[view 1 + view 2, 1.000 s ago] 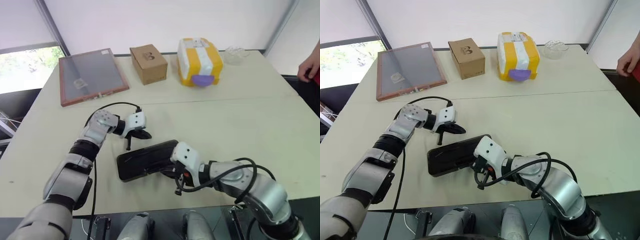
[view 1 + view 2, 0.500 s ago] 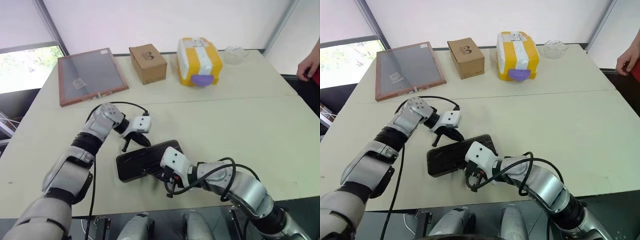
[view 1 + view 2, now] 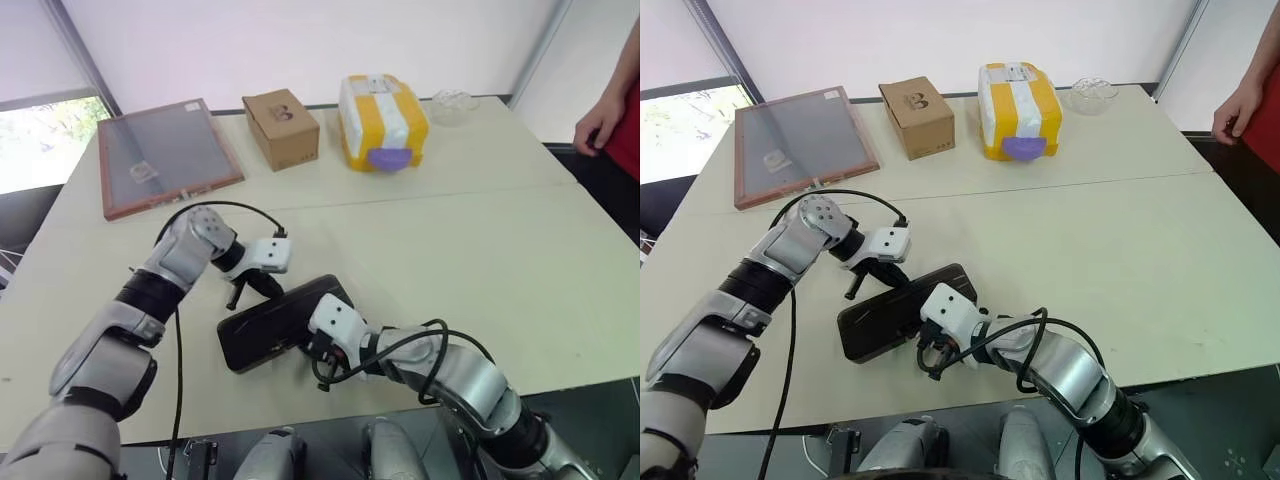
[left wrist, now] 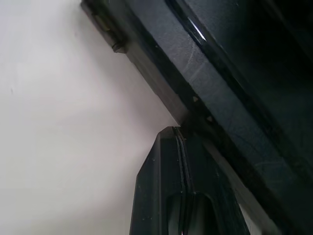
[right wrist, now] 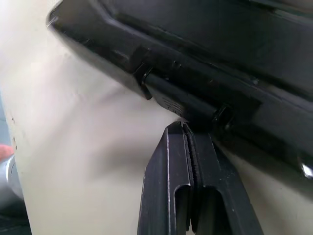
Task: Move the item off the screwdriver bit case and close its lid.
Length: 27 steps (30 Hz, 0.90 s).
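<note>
Screwdriver bit case (image 3: 266,325) is a flat, glossy black plastic rectangle.

We can read no word or number anywhere in these views with certainty. The brown cardboard box (image 3: 917,117) at the far side of the table carries a dark printed mark (image 3: 916,99) on its top flap, shaped like a logo or a single rounded letter, but we cannot tell which. The wood-framed panel (image 3: 800,143) has a small pale sticker (image 3: 772,159) near its near edge, its print too small to read. The yellow package (image 3: 1019,97) is banded with white tape and bears a white label (image 3: 1011,70) on top, also illegible to us. On the dark screwdriver bit case (image 3: 902,311) we make out no lettering.
</note>
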### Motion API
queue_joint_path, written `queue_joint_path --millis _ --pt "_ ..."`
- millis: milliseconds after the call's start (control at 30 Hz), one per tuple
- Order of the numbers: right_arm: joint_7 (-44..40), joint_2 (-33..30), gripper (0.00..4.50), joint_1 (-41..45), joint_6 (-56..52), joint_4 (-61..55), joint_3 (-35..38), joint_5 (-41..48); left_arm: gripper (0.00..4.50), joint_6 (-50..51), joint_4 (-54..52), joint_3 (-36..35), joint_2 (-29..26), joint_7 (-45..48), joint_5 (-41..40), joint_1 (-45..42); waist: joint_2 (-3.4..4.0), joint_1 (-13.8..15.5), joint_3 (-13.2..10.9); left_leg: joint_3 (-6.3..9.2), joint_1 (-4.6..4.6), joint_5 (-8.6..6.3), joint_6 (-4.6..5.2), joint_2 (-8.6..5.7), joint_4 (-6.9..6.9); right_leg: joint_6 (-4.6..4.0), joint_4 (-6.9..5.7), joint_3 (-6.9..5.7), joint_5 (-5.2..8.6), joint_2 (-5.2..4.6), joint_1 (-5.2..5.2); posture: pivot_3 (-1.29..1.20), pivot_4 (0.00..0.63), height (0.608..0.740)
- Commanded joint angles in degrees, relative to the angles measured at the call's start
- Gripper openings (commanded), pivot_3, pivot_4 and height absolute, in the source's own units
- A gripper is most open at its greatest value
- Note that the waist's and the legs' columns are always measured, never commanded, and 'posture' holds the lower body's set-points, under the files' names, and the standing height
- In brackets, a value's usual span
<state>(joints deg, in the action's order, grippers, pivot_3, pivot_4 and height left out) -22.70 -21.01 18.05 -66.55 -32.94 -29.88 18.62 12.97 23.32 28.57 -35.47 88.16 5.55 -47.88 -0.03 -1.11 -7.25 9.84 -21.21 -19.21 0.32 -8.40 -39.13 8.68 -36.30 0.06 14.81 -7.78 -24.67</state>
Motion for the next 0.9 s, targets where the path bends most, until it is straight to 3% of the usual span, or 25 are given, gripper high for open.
queue_joint_path --millis 33,133,267,367,433,500,600,733,900 --pt "8.4 2.6 0.06 2.4 0.6 3.1 7.3 -5.6 0.00 1.1 -4.7 5.9 3.3 4.3 -3.8 4.3 0.00 0.3 0.0 0.00 0.05 0.00 0.00 0.00 -0.01 0.00 0.01 0.00 0.00 0.01 0.06 0.00 0.150 0.740" --pt "7.8 2.6 0.06 1.4 -1.6 0.6 7.0 -4.3 0.00 -2.4 -0.8 3.1 5.8 0.6 -1.4 3.9 0.23 0.9 0.1 0.00 0.20 0.00 -0.01 -0.01 -0.02 -0.02 0.04 0.01 -0.01 0.00 0.22 0.00 0.150 0.740" --pt "3.5 -2.3 0.06 -3.6 -5.9 -8.1 7.5 0.2 0.00 -10.7 12.1 -2.9 10.3 -10.1 0.4 -1.2 0.34 3.8 0.2 0.16 0.33 -0.03 0.05 -0.26 -0.13 -0.02 0.21 0.05 -0.01 -0.13 0.33 0.00 0.150 0.740" --pt "-2.8 -9.8 0.06 -12.4 -9.0 -19.7 14.4 6.6 0.00 -15.7 22.7 -9.1 10.6 -16.5 -1.1 -7.4 0.17 4.9 0.1 0.30 0.19 -0.03 0.06 -0.36 -0.21 -0.02 0.23 0.06 -0.01 -0.17 0.38 0.00 0.150 0.740" --pt "-6.0 -12.6 0.06 -16.6 -9.2 -24.0 19.7 10.1 0.00 -17.6 27.1 -11.6 9.6 -17.4 -2.3 -9.7 -0.09 4.2 -0.2 0.27 -0.37 -0.03 0.06 -0.35 -0.52 0.00 0.16 0.06 -0.02 -0.14 0.10 0.00 0.150 0.740" --pt "-8.9 -14.6 0.06 -20.8 -8.9 -26.1 26.4 13.2 0.00 -19.4 30.1 -14.1 7.8 -18.4 -3.2 -11.0 -0.23 3.2 -0.3 0.21 -0.36 -0.03 0.05 -0.24 -0.51 0.00 0.12 0.05 -0.02 -0.11 0.07 0.00 0.150 0.740" --pt "-10.0 -19.9 0.06 -24.3 -5.0 -24.2 30.3 11.5 0.00 -21.1 31.4 -17.0 5.4 -19.4 -3.8 -10.7 -0.25 2.9 -0.3 0.14 -0.28 -0.03 0.05 -0.17 -0.41 0.00 0.10 0.04 -0.02 -0.08 0.07 0.00 0.150 0.740" --pt "-10.8 -26.6 0.06 -26.7 4.3 -15.2 35.0 6.1 0.00 -14.6 20.5 -22.7 1.0 -17.3 -9.4 -3.2 -0.27 2.3 -0.3 0.05 -0.23 -0.03 0.05 -0.17 -0.35 0.00 0.10 0.03 -0.02 -0.11 0.06 0.00 0.150 0.740" --pt "-11.2 -24.2 0.06 -25.4 15.4 -6.6 41.2 4.8 0.00 2.1 -4.3 -28.1 -1.5 -19.5 -17.7 11.5 -0.32 1.9 -0.4 0.14 -0.25 -0.03 0.05 -0.17 -0.32 0.00 0.08 0.02 -0.02 -0.13 0.09 0.00 0.150 0.740"
